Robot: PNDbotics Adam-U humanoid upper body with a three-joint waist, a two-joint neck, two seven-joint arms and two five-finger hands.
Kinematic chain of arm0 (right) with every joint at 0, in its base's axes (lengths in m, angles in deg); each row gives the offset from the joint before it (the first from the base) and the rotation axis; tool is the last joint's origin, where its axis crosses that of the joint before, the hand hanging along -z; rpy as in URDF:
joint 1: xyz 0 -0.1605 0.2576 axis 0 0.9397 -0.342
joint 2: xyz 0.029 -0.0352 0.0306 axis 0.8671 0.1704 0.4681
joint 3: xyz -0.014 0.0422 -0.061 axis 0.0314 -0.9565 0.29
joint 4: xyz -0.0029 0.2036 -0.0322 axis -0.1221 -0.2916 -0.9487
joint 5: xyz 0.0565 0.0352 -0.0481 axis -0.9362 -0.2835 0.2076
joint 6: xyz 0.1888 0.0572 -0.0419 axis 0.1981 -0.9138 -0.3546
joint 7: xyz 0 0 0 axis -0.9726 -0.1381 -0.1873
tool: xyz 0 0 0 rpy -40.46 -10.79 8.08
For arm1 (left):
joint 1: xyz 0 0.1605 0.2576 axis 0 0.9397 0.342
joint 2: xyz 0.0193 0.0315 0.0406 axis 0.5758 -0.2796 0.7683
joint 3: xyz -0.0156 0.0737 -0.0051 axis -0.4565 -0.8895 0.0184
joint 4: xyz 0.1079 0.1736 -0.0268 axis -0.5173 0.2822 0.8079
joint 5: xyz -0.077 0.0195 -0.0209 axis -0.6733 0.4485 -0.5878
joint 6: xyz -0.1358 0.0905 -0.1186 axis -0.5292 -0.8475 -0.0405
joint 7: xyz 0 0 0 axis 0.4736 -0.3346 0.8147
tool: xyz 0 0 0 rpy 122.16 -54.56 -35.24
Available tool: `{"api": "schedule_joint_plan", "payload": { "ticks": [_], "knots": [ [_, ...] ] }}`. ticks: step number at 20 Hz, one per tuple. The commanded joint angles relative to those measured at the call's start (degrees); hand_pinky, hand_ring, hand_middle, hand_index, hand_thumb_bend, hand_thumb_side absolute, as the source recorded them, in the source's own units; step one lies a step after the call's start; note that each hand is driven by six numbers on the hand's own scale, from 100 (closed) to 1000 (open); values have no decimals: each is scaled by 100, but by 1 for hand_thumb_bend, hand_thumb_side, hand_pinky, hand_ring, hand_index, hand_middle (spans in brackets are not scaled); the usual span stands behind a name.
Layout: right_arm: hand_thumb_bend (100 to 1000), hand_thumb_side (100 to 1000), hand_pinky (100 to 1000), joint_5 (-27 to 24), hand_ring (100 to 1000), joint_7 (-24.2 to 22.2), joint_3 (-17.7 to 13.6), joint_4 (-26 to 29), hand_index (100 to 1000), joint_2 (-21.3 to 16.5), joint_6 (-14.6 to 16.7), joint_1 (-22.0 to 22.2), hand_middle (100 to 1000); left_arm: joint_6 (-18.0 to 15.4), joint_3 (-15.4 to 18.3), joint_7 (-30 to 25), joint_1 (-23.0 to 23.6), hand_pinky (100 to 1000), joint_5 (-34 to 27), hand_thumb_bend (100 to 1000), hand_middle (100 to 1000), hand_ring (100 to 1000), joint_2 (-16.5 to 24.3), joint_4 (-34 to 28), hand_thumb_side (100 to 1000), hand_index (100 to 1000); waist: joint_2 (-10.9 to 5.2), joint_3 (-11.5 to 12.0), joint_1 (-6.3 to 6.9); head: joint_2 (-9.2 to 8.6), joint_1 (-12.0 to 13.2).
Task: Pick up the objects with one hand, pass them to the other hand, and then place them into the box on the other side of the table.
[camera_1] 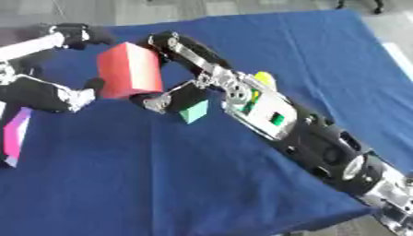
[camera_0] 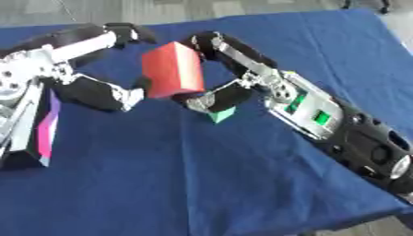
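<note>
A red block (camera_0: 173,69) hangs above the blue table between my two hands. My right hand (camera_0: 242,62) comes in from the right, its fingers curled over the block's top right corner and its thumb under the bottom edge. My left hand (camera_0: 48,60) is spread wide at the block's left side, with its fingers arched above and apart from the block and its thumb close to the lower left corner. A small green cube (camera_0: 222,115) lies on the cloth just below my right thumb.
A dark box with a pink wall (camera_0: 44,131) stands at the left edge. Something small and yellow (camera_1: 264,77) shows behind my right wrist. The blue cloth (camera_0: 202,175) ends at the table's front right edge.
</note>
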Motion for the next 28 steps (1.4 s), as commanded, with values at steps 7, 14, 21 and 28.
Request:
{"api": "schedule_joint_plan", "payload": {
  "ticks": [7,14,21,28],
  "knots": [
    [100,100,650,112,620,2,-25,120,630,-173,50,-91,572,-78,5,-250,-114,1000,-66,100,958,1000,5,-77,258,949,14,-2,26,-14,-71],
    [100,100,648,140,619,10,-26,120,630,-191,60,-87,572,-107,-6,-516,-118,1000,-183,100,956,1000,38,-188,295,946,21,2,25,-14,-112],
    [100,100,644,115,616,73,-31,120,633,-191,74,-98,568,-152,-9,-691,-121,1000,-212,100,953,1000,33,-156,361,944,35,3,26,-14,-154],
    [100,100,632,94,602,113,-29,120,641,-185,154,-106,536,-225,-15,-823,-125,1000,-203,100,952,1000,32,-117,427,943,43,0,26,-14,-205]
  ]
}}
